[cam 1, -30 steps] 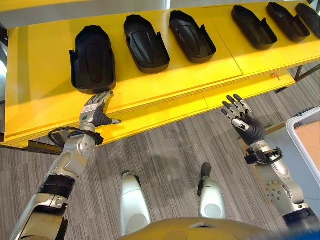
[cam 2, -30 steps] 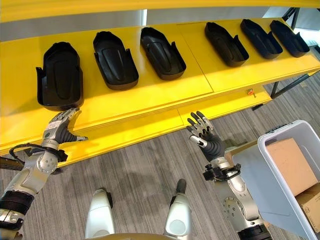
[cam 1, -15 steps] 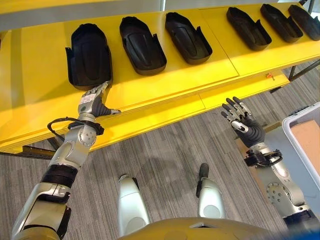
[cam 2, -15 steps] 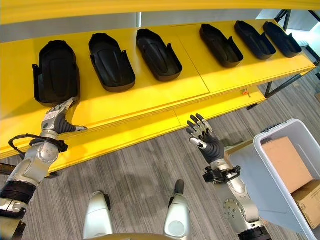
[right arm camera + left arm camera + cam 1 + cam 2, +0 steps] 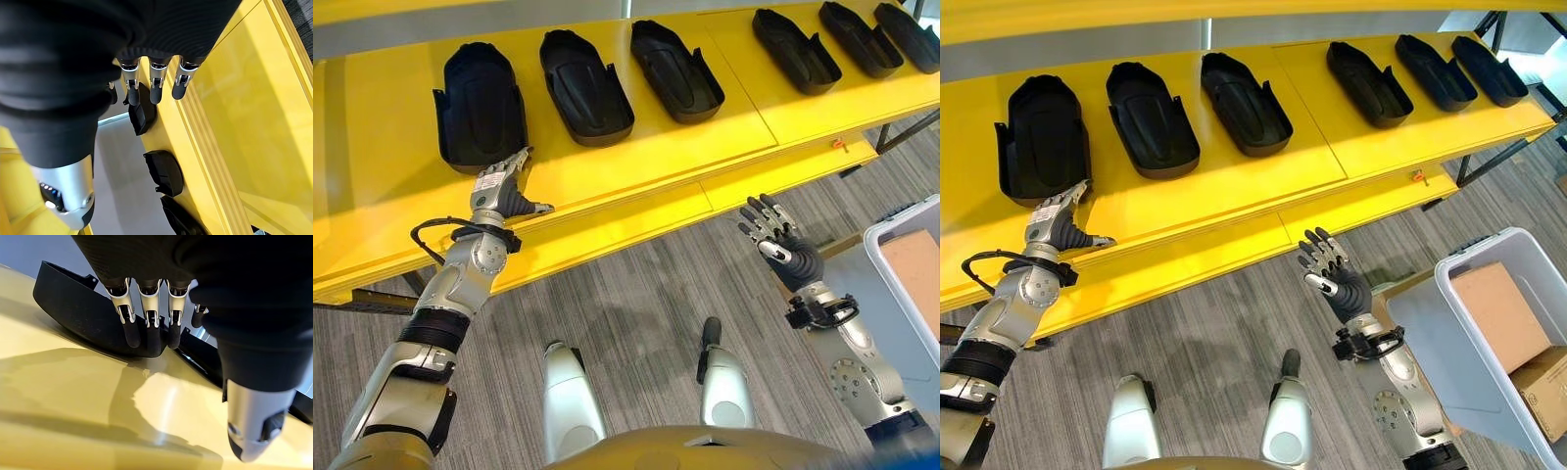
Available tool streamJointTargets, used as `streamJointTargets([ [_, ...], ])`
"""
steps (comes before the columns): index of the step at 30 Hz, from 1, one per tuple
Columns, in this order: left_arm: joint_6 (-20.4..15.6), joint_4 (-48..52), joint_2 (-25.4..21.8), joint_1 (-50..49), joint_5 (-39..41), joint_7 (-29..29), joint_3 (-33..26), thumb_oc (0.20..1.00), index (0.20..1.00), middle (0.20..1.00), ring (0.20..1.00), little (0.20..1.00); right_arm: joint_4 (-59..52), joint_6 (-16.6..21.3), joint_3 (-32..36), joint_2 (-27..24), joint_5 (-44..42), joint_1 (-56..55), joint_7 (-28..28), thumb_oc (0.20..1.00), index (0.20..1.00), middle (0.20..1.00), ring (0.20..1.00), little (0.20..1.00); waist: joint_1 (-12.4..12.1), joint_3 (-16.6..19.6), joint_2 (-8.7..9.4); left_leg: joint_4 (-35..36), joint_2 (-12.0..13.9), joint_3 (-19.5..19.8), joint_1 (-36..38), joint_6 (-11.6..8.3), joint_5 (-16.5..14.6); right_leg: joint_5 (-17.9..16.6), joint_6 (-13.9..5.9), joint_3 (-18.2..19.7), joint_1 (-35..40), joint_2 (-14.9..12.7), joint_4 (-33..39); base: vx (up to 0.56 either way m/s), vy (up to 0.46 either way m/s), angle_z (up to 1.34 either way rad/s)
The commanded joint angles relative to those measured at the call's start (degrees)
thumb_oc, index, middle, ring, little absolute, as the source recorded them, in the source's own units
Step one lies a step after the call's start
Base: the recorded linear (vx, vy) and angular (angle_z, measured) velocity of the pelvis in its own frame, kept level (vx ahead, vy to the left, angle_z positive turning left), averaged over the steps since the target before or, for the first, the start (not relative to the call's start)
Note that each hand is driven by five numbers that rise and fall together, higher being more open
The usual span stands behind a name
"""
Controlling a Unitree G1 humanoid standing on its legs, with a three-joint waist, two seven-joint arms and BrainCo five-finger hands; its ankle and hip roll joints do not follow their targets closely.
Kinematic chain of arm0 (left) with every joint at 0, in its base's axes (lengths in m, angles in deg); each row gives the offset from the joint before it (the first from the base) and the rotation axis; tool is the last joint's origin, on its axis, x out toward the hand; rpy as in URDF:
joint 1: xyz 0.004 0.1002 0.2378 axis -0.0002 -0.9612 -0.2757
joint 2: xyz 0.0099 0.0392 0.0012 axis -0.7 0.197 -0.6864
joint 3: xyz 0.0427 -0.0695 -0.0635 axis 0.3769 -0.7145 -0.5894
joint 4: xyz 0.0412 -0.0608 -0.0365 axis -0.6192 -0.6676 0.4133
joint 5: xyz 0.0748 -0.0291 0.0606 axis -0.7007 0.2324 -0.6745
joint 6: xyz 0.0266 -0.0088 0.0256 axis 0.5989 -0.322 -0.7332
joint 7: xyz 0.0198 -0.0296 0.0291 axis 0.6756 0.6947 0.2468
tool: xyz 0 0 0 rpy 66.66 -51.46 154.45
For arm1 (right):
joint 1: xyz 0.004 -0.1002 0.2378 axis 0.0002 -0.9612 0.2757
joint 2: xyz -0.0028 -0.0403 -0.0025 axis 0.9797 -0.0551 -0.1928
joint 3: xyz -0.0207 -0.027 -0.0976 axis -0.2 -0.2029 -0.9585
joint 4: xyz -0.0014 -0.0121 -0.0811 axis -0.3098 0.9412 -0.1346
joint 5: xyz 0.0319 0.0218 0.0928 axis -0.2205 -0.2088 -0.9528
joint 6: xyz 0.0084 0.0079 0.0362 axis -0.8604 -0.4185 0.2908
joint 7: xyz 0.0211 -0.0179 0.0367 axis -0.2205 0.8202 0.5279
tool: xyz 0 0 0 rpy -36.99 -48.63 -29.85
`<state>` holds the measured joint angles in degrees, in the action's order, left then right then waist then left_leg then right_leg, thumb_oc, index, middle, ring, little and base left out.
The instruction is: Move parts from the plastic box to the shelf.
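Note:
Several black moulded parts lie in a row on the yellow shelf. The leftmost part sits just beyond my left hand, which rests open on the shelf with straight fingers reaching toward the part's near edge. My right hand hangs open over the floor in front of the shelf, fingers spread, holding nothing. A white plastic box stands at the lower right with brown cardboard pieces inside.
Two more black parts lie in the shelf's middle, and three others at its right end. Grey striped carpet spreads between the shelf and the box. Shelf legs show at the far right.
The camera has shifted slightly. My left hand stays at the leftmost part's near edge. My right hand has dropped a little lower and stayed spread open.

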<state>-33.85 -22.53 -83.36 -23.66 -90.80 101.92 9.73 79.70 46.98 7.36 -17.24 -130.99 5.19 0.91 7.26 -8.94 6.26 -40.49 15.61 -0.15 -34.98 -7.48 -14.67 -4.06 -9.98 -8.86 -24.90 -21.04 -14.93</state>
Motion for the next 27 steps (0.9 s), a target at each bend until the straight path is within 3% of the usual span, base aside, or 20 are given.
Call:
streamJointTargets([
  [1, -0.74, -1.43, -2.67, 5.93, 1.90, 2.38, 0.26, 1.000, 1.000, 1.000, 1.000, 1.000, -1.66, 1.81, 3.33, -1.80, -2.24, 2.95, 0.94, 1.000, 1.000, 1.000, 1.000, 1.000, -0.46, -0.76, -1.62, 6.72, -1.85, -2.98, 3.11, 2.87, 4.57, 9.73, 1.89, 1.86, -1.83, 0.12, -13.63, 0.00, 0.000, 0.00],
  [9, -1.54, 1.01, -2.53, 6.44, 2.04, 2.28, 0.76, 1.000, 1.000, 1.000, 1.000, 1.000, -1.43, 1.82, 3.08, -1.72, -2.22, 3.00, 0.88, 1.000, 1.000, 1.000, 1.000, 1.000, -0.56, -0.88, -1.55, 6.60, -1.91, -2.88, 2.77, 2.93, 4.60, 9.90, 1.97, 1.95, -2.09, 0.16, -13.91, 0.00, 0.000, 0.00],
  [17, -4.60, 8.31, 1.41, 0.27, 10.07, -0.25, -2.84, 1.000, 1.000, 1.000, 1.000, 1.000, -1.09, 2.13, 3.18, -0.83, -2.27, 2.77, 0.60, 1.000, 1.000, 1.000, 1.000, 1.000, -1.21, -1.33, -1.53, 6.69, -2.13, -2.53, 2.80, 3.08, 4.72, 10.06, 2.13, 1.72, -1.70, 0.16, -14.12, 0.00, -0.001, 0.00],
  [19, -5.98, 11.40, 3.04, -2.33, 13.73, -2.04, -4.11, 1.000, 1.000, 1.000, 1.000, 1.000, -1.11, 2.22, 3.42, -0.62, -2.34, 2.73, 0.46, 1.000, 1.000, 1.000, 1.000, 1.000, -1.54, -1.63, -1.51, 6.72, -2.28, -2.45, 2.89, 3.14, 4.71, 10.02, 2.15, 1.71, -1.58, 0.12, -14.18, 0.00, -0.008, 0.03],
  [20, -8.03, 17.48, 5.25, -7.04, 18.94, -4.23, -5.02, 1.000, 1.000, 1.000, 1.000, 1.000, -1.35, 2.79, 3.68, -0.08, -2.15, 2.44, 0.31, 1.000, 1.000, 1.000, 1.000, 1.000, -2.17, -2.38, -1.33, 6.60, -2.47, -2.15, 2.91, 3.20, 4.77, 10.01, 2.22, 1.25, -1.09, -0.05, -14.09, 0.00, -0.018, 0.03],
  [22, -8.52, 19.45, 5.91, -8.86, 20.95, -4.59, -5.29, 1.000, 1.000, 1.000, 1.000, 1.000, -1.79, 2.96, 3.73, -0.14, -2.27, 2.21, 0.38, 1.000, 1.000, 1.000, 1.000, 1.000, -2.40, -2.67, -1.19, 6.60, -2.56, -2.02, 3.03, 3.23, 4.84, 10.02, 2.27, 1.04, -0.88, -0.14, -14.19, 0.00, -0.003, 0.02],
  [27, -12.04, 24.57, 8.60, -10.64, 36.86, -6.65, -5.58, 1.000, 1.000, 1.000, 1.000, 1.000, -2.46, 4.10, 3.00, 0.06, -2.34, 1.77, -0.15, 1.000, 1.000, 1.000, 1.000, 1.000, -2.98, -3.47, -1.04, 6.82, -2.89, -1.62, 3.41, 3.42, 5.09, 9.89, 2.43, 0.84, -0.25, -0.34, -14.33, -0.01, -0.010, 0.05],
])
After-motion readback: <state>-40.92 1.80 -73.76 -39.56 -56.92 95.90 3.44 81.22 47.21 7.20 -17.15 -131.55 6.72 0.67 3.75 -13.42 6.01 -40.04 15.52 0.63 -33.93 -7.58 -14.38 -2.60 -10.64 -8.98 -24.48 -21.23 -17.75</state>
